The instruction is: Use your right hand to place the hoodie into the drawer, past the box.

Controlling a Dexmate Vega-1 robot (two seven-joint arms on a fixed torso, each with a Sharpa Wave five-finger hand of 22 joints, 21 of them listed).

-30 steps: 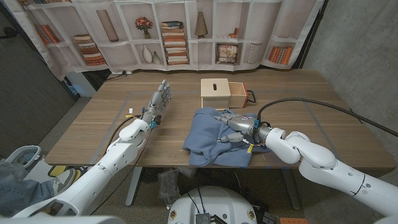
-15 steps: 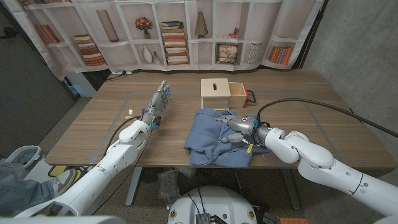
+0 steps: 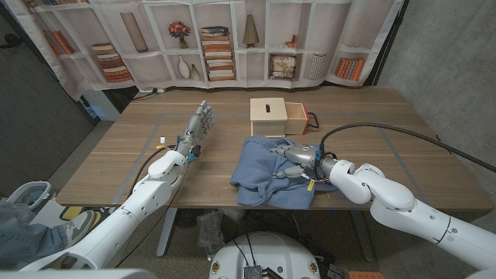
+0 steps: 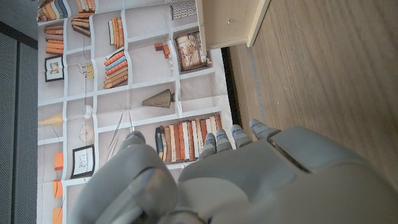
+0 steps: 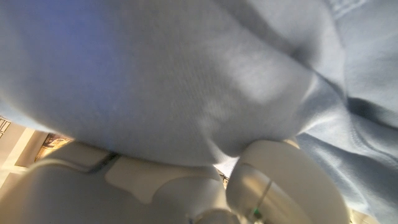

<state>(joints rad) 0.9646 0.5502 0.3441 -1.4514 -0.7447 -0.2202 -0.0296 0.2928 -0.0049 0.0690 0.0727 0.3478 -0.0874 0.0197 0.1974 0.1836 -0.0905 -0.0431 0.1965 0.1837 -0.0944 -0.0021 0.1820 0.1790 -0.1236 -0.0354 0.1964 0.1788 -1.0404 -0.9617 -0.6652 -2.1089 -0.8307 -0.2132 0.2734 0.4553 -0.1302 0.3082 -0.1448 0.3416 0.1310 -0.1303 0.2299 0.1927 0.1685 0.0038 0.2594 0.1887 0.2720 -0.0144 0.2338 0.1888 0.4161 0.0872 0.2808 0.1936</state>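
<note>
Hoodie [image 3: 267, 172] lying crumpled on tabletop [image 3: 387, 147], near side of box [image 3: 268, 116]; open drawer [image 3: 297, 118] not yet loaded. Right hand [image 3: 293, 160] pressing into fabric, grip unconfirmed. Lift and transfer remaining.

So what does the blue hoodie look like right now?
The hoodie is light blue, soft knit cloth, lying crumpled and folded in a heap on the wooden table, near its front edge. It sits in front of the small wooden box with its drawer pulled open, apart from both. The right robot hand rests on top, fingers pressed into the fabric.
</note>
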